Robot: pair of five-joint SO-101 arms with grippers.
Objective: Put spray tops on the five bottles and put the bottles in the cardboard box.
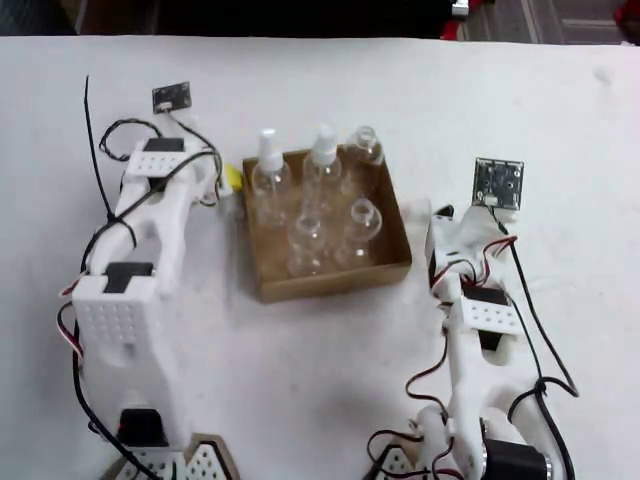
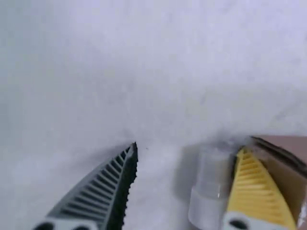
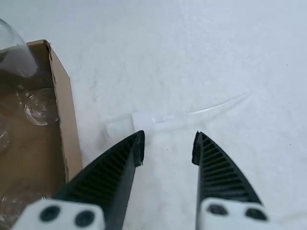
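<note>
Brown cardboard box [image 1: 330,282] sits on the white counter [image 1: 320,380] between my two arms, and all five bottles stand upright inside it with their necks pointing up. The two along the far wall, one at the far left [image 1: 270,170] and one in the far middle [image 1: 322,165], carry spray tops. The bottle in the far right corner [image 1: 367,146] and the two in the near row [image 1: 307,235] [image 1: 360,222] have open necks. My left end effector [image 2: 188,147] is low over the counter just outside the box's left wall, with its fingers spread wide and pinching nothing. A clear spray top [image 2: 208,191] rests between them, close against the inner face of the yellow finger [image 2: 254,191] and well apart from the grey finger [image 2: 105,196]. Its long axis runs roughly alongside the yellow finger, but I cannot tell which end is the nozzle. My right end effector [image 3: 168,139] is on the other side of the box, near its right wall, with its two black fingers also spread and holding nothing. Just beyond their tips a tubed spray top [image 3: 144,120] lies flat on the counter. Its long axis crosses the gap between my fingers, with the white head end towards the box and the thin dip tube trailing away from the box. This top is apart from the box wall and from both of my fingertips.
</note>
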